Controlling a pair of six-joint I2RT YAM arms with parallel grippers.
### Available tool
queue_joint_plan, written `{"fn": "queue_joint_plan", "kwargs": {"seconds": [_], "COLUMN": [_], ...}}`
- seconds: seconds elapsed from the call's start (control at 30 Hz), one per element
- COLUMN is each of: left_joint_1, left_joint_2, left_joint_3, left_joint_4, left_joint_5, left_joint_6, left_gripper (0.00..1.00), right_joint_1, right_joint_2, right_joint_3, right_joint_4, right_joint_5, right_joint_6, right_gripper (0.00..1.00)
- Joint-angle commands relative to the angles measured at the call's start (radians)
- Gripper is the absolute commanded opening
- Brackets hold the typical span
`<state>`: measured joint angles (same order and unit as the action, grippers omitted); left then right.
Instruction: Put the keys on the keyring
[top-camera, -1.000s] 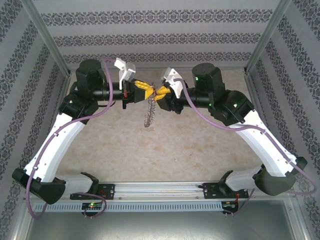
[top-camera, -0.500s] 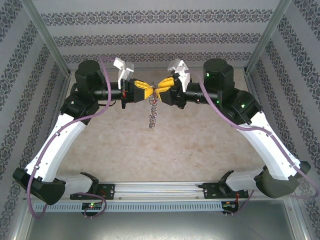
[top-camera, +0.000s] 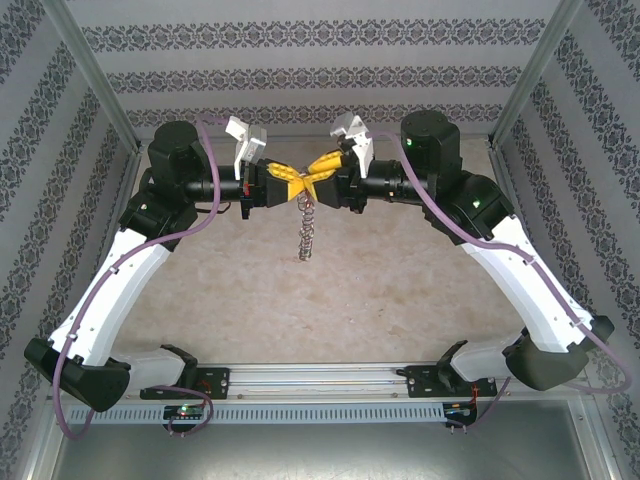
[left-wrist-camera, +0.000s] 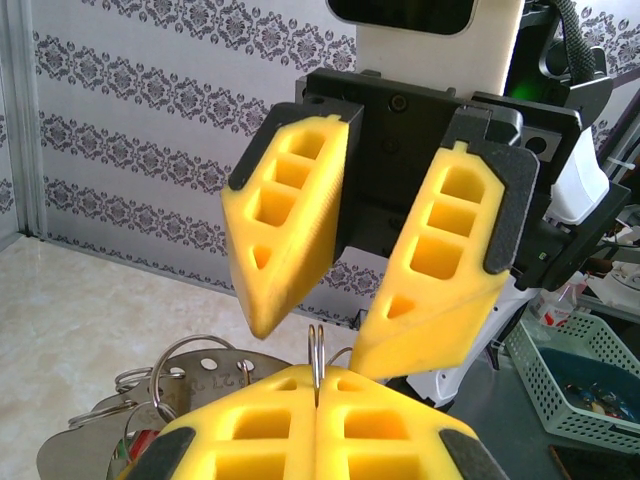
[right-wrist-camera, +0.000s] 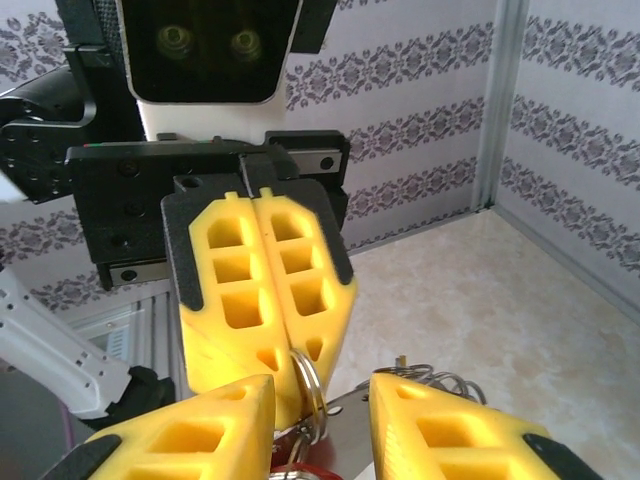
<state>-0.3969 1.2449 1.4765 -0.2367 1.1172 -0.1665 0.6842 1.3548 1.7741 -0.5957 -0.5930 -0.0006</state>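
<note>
Beige table (top-camera: 400, 290), nothing resting on its visible surface. Both arms reach to the far middle, end effectors nose to nose above the table. Left end effector (top-camera: 292, 183): yellow fingers (right-wrist-camera: 262, 290) pressed together, pinching the thin wire ring at the top of the keyring (top-camera: 308, 228). Right end effector (top-camera: 322, 176): fingers (left-wrist-camera: 440, 270) spread, tips on either side of that ring, with a gap visible on both sides in the left wrist view, so no contact that I can see. The keyring hangs limp and chain-like straight down from the pinch point, in the air between the two end effectors and clear of the table. Left wrist view: ring wire (left-wrist-camera: 315, 350) sticks up edge-on from the closed tips, with more silvery loops and a perforated metal tag (left-wrist-camera: 215, 365) bunched just beside them. Keys: a red head (right-wrist-camera: 297, 470) is just visible at the bottom edge of the right wrist view, below the ring. Can't tell the other colours.
</note>
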Motion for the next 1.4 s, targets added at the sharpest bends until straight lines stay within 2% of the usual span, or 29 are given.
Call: {"fn": "queue_joint_plan", "kwargs": {"seconds": [0.0, 0.13, 0.27, 0.5, 0.57, 0.63, 0.73, 0.8, 0.87, 1.0, 1.17, 1.37], "left_joint_1": [0.012, 0.013, 0.013, 0.012, 0.012, 0.012, 0.013, 0.012, 0.010, 0.000, -0.010, -0.016], "left_joint_2": [-0.024, -0.022, -0.021, -0.018, -0.022, -0.022, -0.021, -0.006, 0.015, 0.024, 0.034, 0.045], "left_joint_3": [0.002, 0.004, 0.006, 0.008, 0.015, 0.048, 0.125, 0.173, 0.214, 0.212, 0.226, 0.235], "left_joint_4": [0.077, 0.083, 0.085, 0.076, 0.038, -0.082, -0.305, -0.408, -0.487, -0.471, -0.487, -0.484], "left_joint_5": [0.027, 0.027, 0.027, 0.022, 0.010, -0.039, -0.168, -0.196, -0.193, -0.153, -0.166, -0.153], "left_joint_6": [-0.016, -0.021, -0.024, -0.019, 0.009, 0.098, 0.281, 0.358, 0.406, 0.391, 0.406, 0.409], "left_gripper": [0.00, 0.00, 0.00, 0.00, 0.08, 0.18, 0.18, 0.20, 0.24, 0.25, 0.26, 0.27], "right_joint_1": [-0.006, -0.009, -0.009, -0.012, -0.012, -0.011, 0.015, 0.043, 0.049, 0.048, 0.057, 0.070], "right_joint_2": [0.008, 0.012, 0.015, 0.015, 0.010, 0.002, 0.011, 0.030, 0.039, 0.061, 0.106, 0.160], "right_joint_3": [0.014, 0.012, 0.016, 0.026, 0.025, 0.025, 0.072, 0.120, 0.148, 0.186, 0.249, 0.333], "right_joint_4": [-0.004, -0.006, -0.016, -0.016, -0.025, -0.042, -0.144, -0.220, -0.246, -0.278, -0.328, -0.420], "right_joint_5": [-0.064, -0.074, -0.091, -0.110, -0.088, -0.037, 0.096, 0.177, 0.203, 0.170, 0.121, 0.127], "right_joint_6": [0.020, 0.019, 0.013, 0.001, -0.016, -0.048, -0.155, -0.231, -0.265, -0.293, -0.315, -0.358], "right_gripper": [0.27, 0.11, 0.00, 0.00, 0.00, 0.00, 0.00, 0.00, 0.00, 0.00, 0.00, 0.00]}}
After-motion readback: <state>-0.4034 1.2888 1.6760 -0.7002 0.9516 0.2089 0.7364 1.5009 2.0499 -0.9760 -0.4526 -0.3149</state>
